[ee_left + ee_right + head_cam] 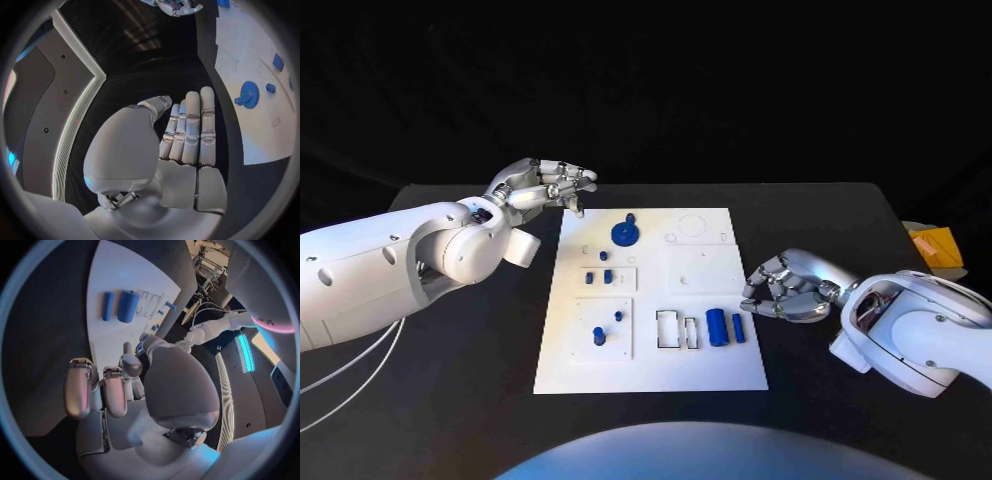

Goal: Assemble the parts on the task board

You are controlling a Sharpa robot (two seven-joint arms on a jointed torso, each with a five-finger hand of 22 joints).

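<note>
On the task board (704, 360), a blue gear (626, 233) and two cylinders (724, 327) lie loose; left hand (542, 186) and right hand (788, 286) hold nothing, fingers loosely curled.

The small blue pieces (600, 278) in the recesses on the task board's (652, 372) left half are too small to tell their shapes. The right hand (788, 287) curls over the board's right edge, hiding a strip of it. An orange thing (936, 243) at the bench's (473, 360) far right is blurred.
</note>
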